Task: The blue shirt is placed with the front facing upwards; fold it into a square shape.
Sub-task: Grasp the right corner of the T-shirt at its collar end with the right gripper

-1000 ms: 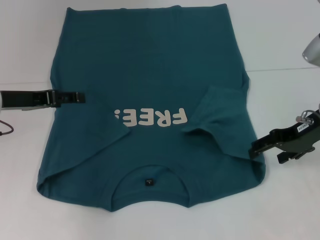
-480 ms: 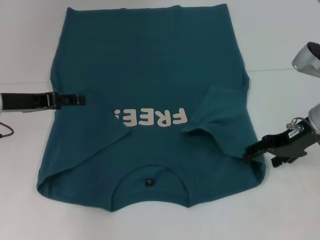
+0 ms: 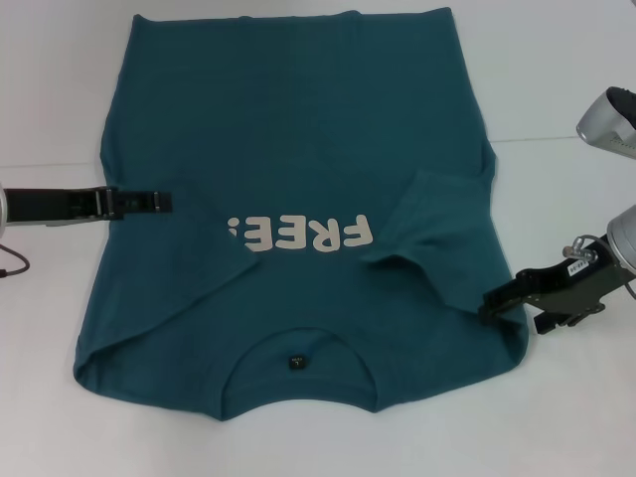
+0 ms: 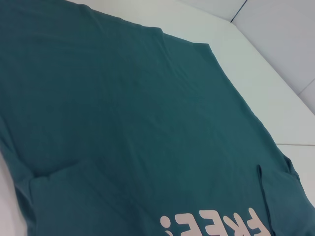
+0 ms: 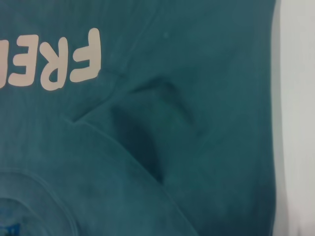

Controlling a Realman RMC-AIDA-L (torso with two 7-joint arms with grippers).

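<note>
Head view: the right claw's jaws are open, but we cannot tell the left claw's jaw state; left gripper and right gripper reach onto opposite edges of the blue shirt, presumably to fold it.

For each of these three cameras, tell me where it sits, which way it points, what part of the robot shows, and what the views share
Head view: on the robot's head, looking forward and down at the blue shirt spread on the white table; the left hand shows at the shirt's left edge, the right hand at its right edge.
Left wrist view: on the left arm, looking across the shirt's body toward the table's far corner; none of the robot shows.
Right wrist view: on the right arm, close over the folded-in right sleeve; none of the robot shows.
Shared: all three show the FREE! lettering.
</note>
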